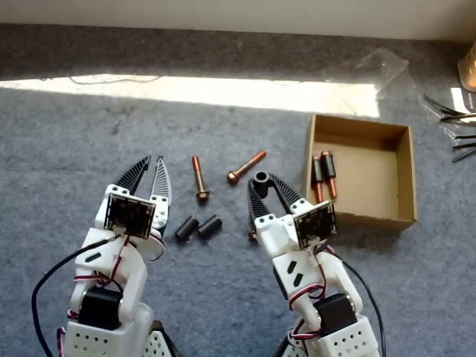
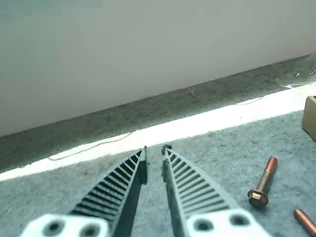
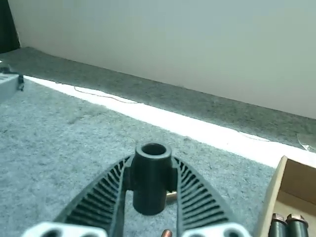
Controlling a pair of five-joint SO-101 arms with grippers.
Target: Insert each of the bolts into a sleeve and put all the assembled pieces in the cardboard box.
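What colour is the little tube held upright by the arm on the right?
Black. The sleeve shows best in the right wrist view.

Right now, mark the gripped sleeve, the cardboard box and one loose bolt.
gripped sleeve [image 3: 150, 182]: right wrist view, side wall.
cardboard box [image 1: 406, 175]: high view, right wall.
loose bolt [image 1: 198, 177]: high view, shank.

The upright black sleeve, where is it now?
In the high view, the upright sleeve sits clamped in the right hand, left of the cardboard box, beside the head of a loose bolt.
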